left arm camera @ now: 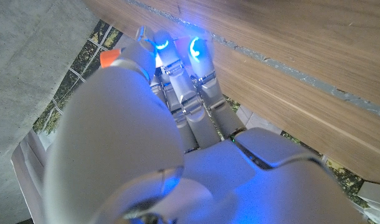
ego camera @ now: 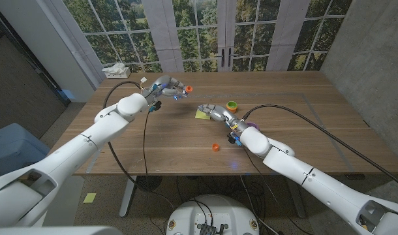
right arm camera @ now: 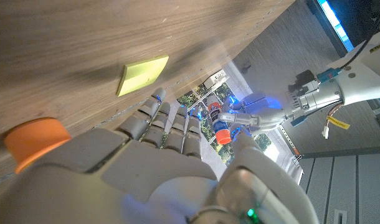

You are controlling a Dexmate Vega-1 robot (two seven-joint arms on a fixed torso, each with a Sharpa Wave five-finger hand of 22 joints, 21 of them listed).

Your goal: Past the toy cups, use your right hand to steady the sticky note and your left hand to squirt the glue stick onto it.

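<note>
A yellow sticky note (ego camera: 201, 115) (right arm camera: 142, 74) lies on the wooden table near its middle. My right hand (ego camera: 213, 112) (right arm camera: 159, 155) hovers at the note's right edge with its fingers stretched toward it; in the right wrist view the fingertips (right arm camera: 157, 96) stop just short of the paper. My left hand (ego camera: 165, 87) (left arm camera: 190, 93) is raised over the table to the left of the note and grips the glue stick (ego camera: 183, 88) (right arm camera: 217, 122), whose orange cap (left arm camera: 109, 57) points toward the note.
A green toy cup (ego camera: 232, 104) stands just right of the note, a purple one (ego camera: 250, 124) beside my right forearm, and an orange one (ego camera: 216, 147) (right arm camera: 37, 140) nearer the front edge. A white box (ego camera: 114, 69) sits at the back left corner. Black cables (ego camera: 144, 140) cross the table.
</note>
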